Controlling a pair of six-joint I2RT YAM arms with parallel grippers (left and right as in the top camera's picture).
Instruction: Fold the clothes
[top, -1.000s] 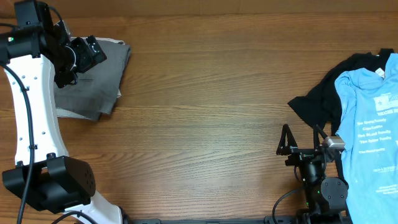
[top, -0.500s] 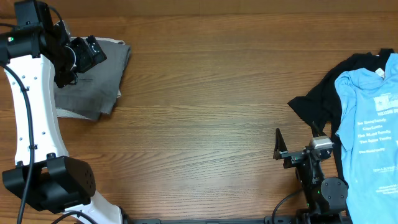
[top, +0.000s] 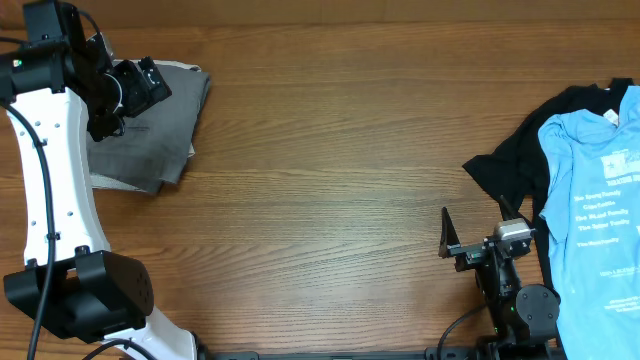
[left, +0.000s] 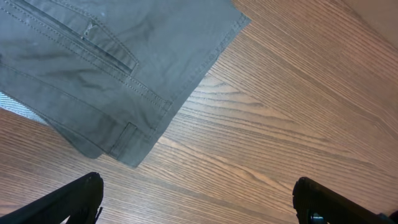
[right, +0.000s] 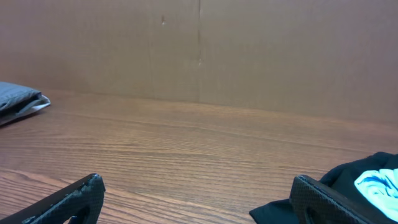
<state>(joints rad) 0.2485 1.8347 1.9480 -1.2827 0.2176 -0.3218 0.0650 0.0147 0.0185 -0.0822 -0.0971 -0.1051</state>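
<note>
Wood-grain table (top: 330, 150) all round. Nearest me, my right gripper (right: 196, 194) sits spread and empty beside the blue T-shirt (top: 595, 200), which lies lengthwise near-to-far, collar away, over a black garment (top: 510, 165). Far left, my left gripper (left: 198, 193) hangs spread, empty, above folded grey shorts (top: 150, 125), which run near-left to far-right.

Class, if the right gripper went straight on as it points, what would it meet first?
Probably nothing on the table: the right gripper faces bare wood up to the brown wall; grey shorts lie left, black garment right.
</note>
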